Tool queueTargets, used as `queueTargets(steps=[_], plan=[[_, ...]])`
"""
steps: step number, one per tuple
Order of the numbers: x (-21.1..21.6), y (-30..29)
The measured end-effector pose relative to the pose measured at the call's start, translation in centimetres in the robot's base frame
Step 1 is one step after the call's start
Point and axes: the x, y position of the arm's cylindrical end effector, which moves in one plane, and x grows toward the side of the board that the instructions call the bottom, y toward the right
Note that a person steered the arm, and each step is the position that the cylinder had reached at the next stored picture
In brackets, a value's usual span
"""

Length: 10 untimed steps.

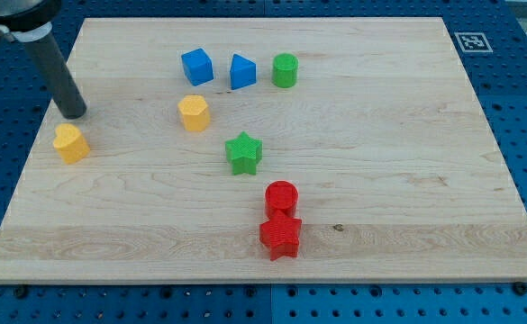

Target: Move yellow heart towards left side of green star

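Little is done: the yellow heart (70, 143) sits near the counter's (380, 135) left edge in the view, well apart from the green star (243, 153), while my tip (72, 113), a bare rod tool holding nothing, stands just above the heart.

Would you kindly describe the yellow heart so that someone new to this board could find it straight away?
Start at the wooden board's left edge in the view. Near that edge, about halfway down, sits the yellow heart, just below my tip. The other yellow block, seemingly six-sided, stands farther right, under the blue blocks; the heart is alone beside the rod.
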Motion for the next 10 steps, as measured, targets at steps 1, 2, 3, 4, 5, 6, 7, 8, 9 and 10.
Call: queueTargets(steps=[1, 2, 3, 4, 5, 6, 7, 8, 9, 10], plan=[[1.2, -0.7], [2.9, -0.9], [4.9, -0.8], [6.4, 0.9], [7.3, 3.8], [7.6, 7.1], [7.7, 10.5], [7.7, 13.4], [7.8, 13.9], [8.3, 13.9]])
